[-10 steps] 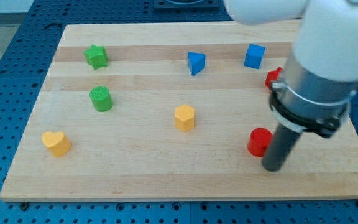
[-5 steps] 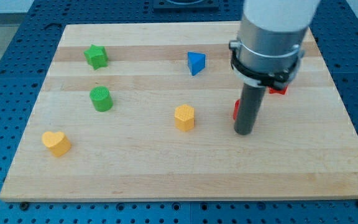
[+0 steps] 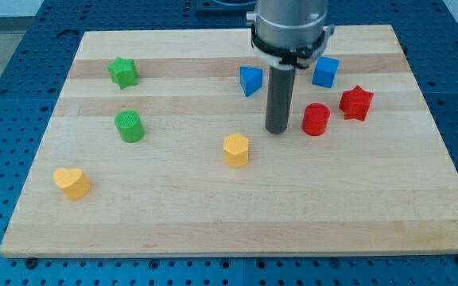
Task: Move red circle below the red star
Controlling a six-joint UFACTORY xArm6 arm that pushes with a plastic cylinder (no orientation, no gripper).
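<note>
Sitting near my tip (image 3: 277,131): red circle (image 3: 316,119).

A pale wooden tabletop (image 3: 213,214) with lengthwise grain lies on a blue perforated metal base (image 3: 6,95), under even, bright light.

On the wooden surface (image 3: 213,214) I see a green star (image 3: 122,71), green cylinder (image 3: 129,126), yellow heart (image 3: 71,182), yellow hexagon (image 3: 235,149), blue triangle (image 3: 250,80) and blue cube (image 3: 325,71).
</note>
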